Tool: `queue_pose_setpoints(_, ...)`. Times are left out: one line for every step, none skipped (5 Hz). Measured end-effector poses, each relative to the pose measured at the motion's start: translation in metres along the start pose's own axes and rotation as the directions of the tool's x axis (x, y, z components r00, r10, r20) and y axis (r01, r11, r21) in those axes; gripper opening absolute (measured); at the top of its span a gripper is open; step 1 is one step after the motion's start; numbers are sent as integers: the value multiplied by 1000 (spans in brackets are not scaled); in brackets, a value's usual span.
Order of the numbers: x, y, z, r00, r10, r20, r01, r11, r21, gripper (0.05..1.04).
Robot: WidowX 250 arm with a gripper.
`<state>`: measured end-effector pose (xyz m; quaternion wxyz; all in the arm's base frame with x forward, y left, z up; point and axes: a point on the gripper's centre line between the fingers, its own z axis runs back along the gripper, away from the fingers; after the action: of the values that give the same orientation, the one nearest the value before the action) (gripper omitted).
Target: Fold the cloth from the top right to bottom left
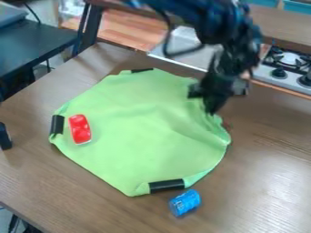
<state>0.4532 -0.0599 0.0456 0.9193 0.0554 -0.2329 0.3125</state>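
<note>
Cloth (146, 123) flat mid-desk (261, 182), upper right edge rucked right at the pincer (210, 103); can't tell if the pincer is clamped on it or apart. Bulk of the cloth runs left and down from there, so the fold should pull diagonally over it, toward the lower left. Watch the red block (80, 129) on its left side and blue can (184, 203) just off the bottom edge.

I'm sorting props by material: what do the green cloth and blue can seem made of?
The green cloth looks like soft, matte fabric, judging by its creases. The blue can, slightly shiny and cylindrical, is probably metal, possibly plastic.
</note>
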Motion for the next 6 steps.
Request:
queue_pose_setpoints(19, 19, 36, 999, 41, 2, -40, 997, -70, 50)
queue_pose_setpoints(31, 56, 45, 995, 92, -29, -94, 993, -77, 50)
queue_pose_setpoints(34, 102, 41, 994, 96, -45, -98, 994, -47, 50)
queue_pose_setpoints(30, 154, 26, 989, 108, -99, -108, 994, 11, 50)
queue_pose_setpoints(26, 191, 26, 992, 85, -96, -83, 996, 21, 50)
queue_pose_setpoints(20, 215, 36, 995, 63, -84, -63, 998, -2, 50)
